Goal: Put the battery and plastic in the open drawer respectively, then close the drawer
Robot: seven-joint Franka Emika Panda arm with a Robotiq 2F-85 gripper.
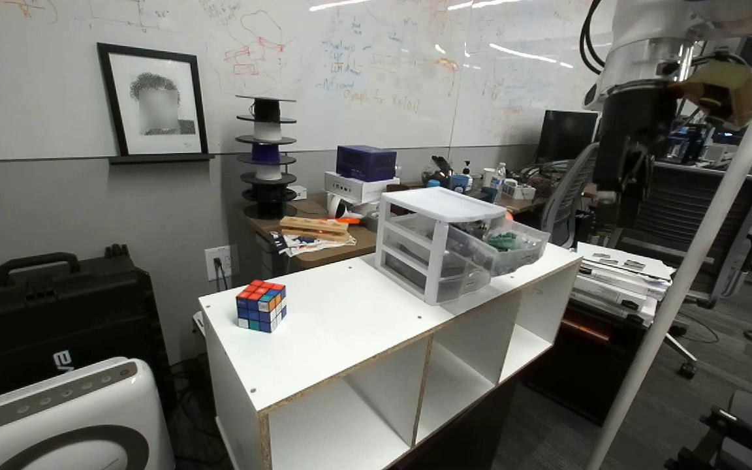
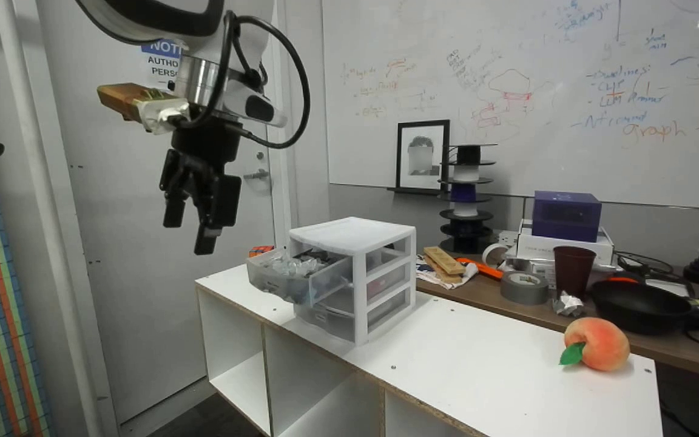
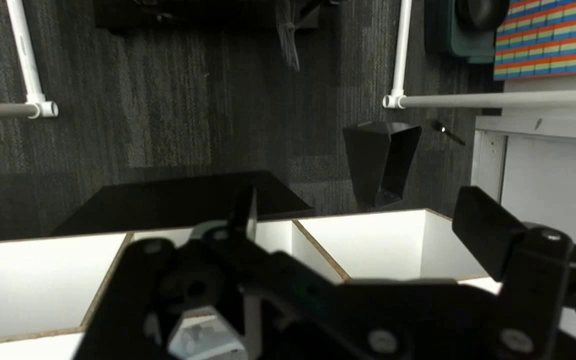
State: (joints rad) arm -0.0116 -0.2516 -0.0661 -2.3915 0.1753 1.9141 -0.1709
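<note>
Currently, the long white cubby shelf [image 2: 495, 376] is topped by a small white three-tier plastic drawer unit [image 2: 352, 233]. Higher up and apart from it, the black two-fingered gripper [image 2: 190, 227] is held with jaws spread, nothing grasped. The shallow frosted translucent top drawer [image 2: 273, 283] is pulled out; crumpled clear plastic [image 2: 295, 266] is seen inside, but a battery cannot be made out. Closing is judged the step in hand; next, contact at the drawer's front and a straight inward push are called for.
</note>
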